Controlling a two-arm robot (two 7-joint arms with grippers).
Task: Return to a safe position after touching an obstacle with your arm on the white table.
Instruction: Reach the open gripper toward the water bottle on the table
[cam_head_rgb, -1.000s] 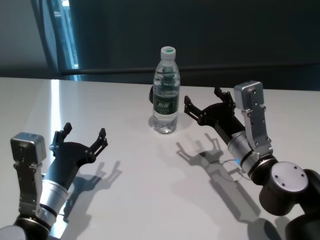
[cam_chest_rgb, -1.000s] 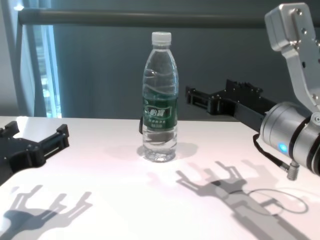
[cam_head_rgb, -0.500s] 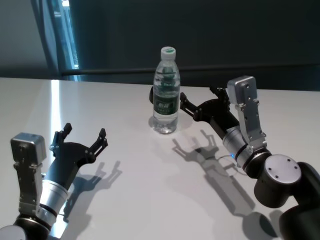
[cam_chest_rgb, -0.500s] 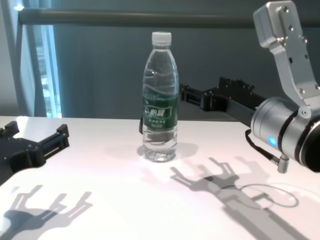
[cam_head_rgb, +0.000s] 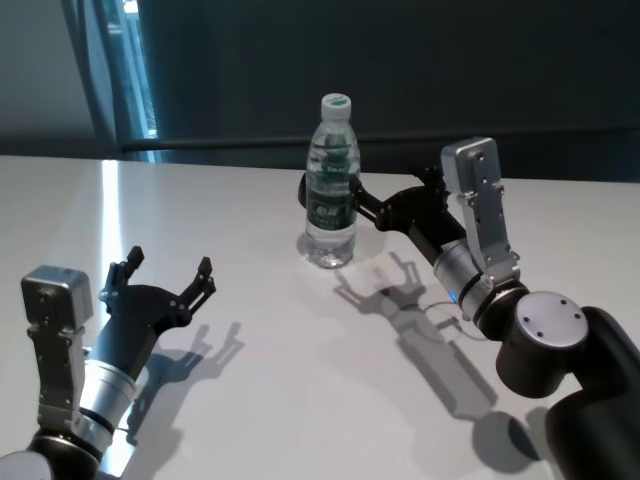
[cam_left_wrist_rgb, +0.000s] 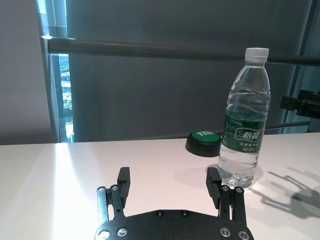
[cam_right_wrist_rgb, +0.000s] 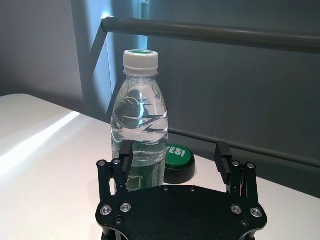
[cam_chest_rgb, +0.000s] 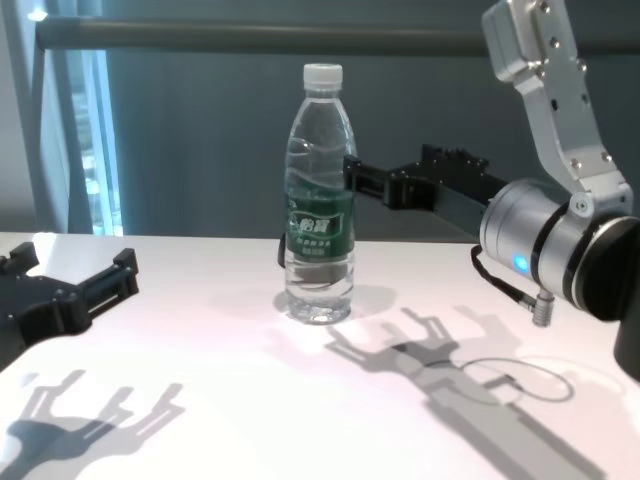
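Clear plastic bottle (cam_head_rgb: 331, 184) standing upright mid-tabletop (cam_head_rgb: 250, 400). Right gripper (cam_chest_rgb: 385, 184), fingers spread, grasping nothing, hovering right beside label; contact itself unclear. Touch step looking underway; next, easing right arm back clear without tipping bottle. Left gripper (cam_head_rgb: 160, 282) idling near edge, fingers released.

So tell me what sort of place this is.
Probably a robot test room in an office-type building: a plain white table holding only a water bottle and a green button, a dark wall, and a narrow window strip.
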